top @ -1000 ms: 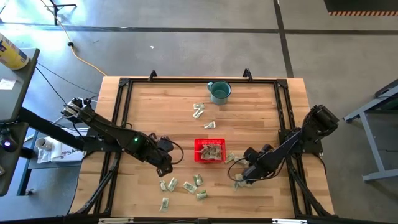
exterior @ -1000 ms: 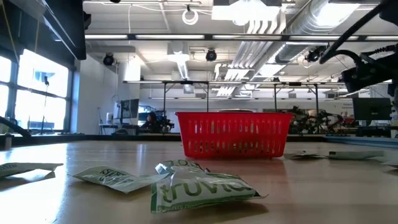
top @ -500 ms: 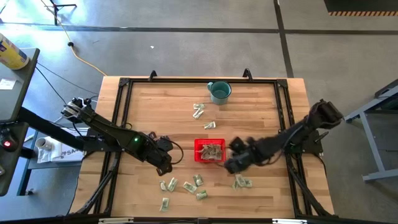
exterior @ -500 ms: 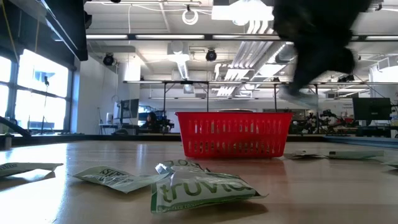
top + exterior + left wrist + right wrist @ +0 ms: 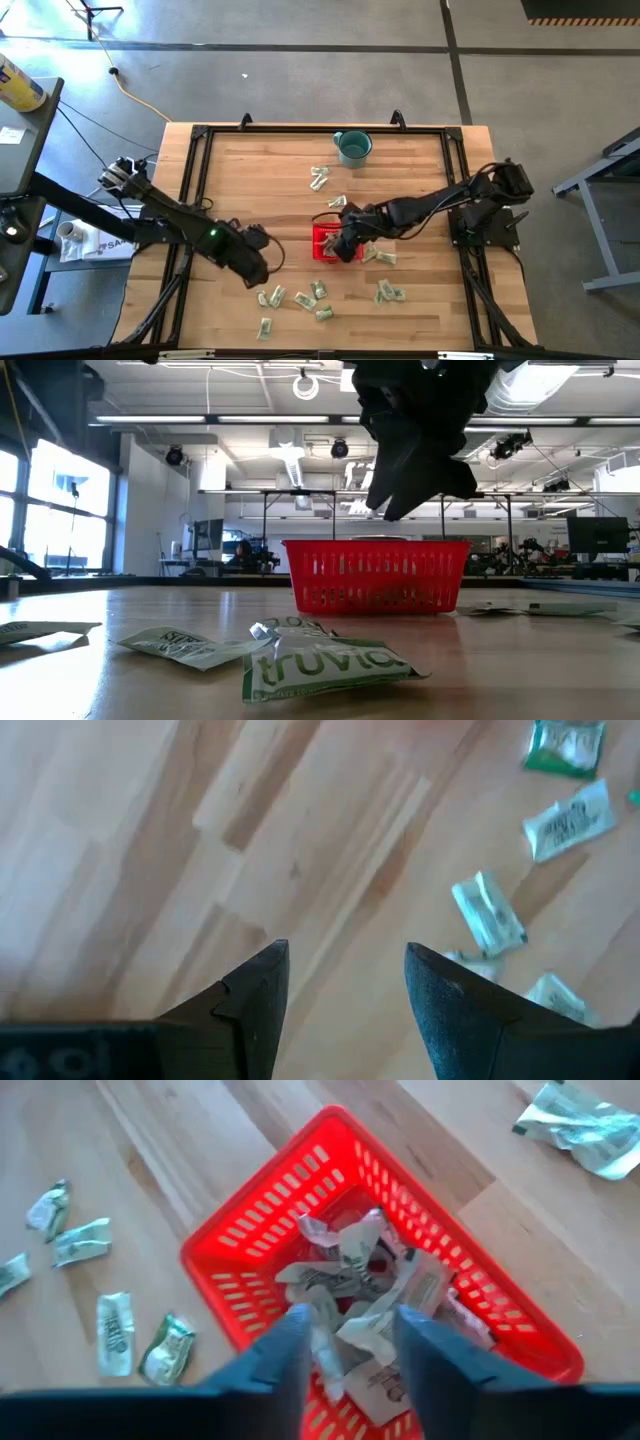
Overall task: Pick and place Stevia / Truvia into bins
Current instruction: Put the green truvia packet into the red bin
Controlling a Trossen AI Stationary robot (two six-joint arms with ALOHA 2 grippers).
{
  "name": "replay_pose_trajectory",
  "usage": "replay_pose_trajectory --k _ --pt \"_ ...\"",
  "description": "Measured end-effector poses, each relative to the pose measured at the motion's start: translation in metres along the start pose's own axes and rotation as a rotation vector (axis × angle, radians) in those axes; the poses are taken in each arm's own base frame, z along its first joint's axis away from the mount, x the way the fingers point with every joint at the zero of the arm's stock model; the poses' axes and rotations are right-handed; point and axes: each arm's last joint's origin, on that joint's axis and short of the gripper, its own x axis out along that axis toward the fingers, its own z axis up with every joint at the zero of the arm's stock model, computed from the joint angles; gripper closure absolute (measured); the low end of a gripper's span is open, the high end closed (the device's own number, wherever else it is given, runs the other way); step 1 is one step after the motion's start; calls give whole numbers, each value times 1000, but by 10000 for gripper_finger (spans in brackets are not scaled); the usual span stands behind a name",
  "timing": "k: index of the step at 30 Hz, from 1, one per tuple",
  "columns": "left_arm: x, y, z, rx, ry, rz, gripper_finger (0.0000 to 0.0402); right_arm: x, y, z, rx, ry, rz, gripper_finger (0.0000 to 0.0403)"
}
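Observation:
The red mesh basket (image 5: 320, 244) (image 5: 375, 575) (image 5: 260, 1220) stands on its base mid-table and holds several pale green-printed packets (image 5: 350, 1275). My right gripper (image 5: 345, 248) (image 5: 350, 1355) hangs open just above the basket's inside, fingers pointing down; in the low view it shows as a dark shape (image 5: 395, 510) over the rim. My left gripper (image 5: 258, 272) (image 5: 345, 970) is open above bare wood, left of the basket. Loose packets lie flat at the near edge (image 5: 300, 297) (image 5: 490, 915) and right of the basket (image 5: 388, 292).
A teal mug (image 5: 352, 147) stands near the far edge, with a few packets (image 5: 320, 180) between it and the basket. More packets lie beside the basket's right side (image 5: 378, 256). A black frame (image 5: 195, 180) borders the table top. Bare wood spreads at far left and far right.
My right gripper has lifted from the packets near the table's right near part and swung toward the left and far side, ending over the red basket. My left gripper has shifted slightly toward the table's left edge.

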Motion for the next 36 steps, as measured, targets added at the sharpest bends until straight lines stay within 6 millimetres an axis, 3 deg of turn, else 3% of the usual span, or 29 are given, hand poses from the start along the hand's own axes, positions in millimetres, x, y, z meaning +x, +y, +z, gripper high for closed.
replay_pose_trajectory --k 4,8,12,16,22,26,36 --pt "-2 -8 -14 -11 72 -54 167 -1 4 -4 -26 20 22 177" --pt "12 -20 -37 190 64 -137 167 -4 16 -20 -180 70 76 121" --pt "40 -28 -71 469 0 -246 167 -9 30 -42 -361 133 147 100" --pt "67 -31 -89 556 -88 -392 167 -15 40 -65 -430 170 159 98" --pt "75 -33 -82 645 -216 -331 167 -23 50 -91 -357 169 129 97" --pt "83 -37 -77 746 -174 -293 160 -27 54 -102 -384 158 120 97" --pt "101 -47 -72 898 -156 -266 87 -30 47 -111 -374 217 35 97"
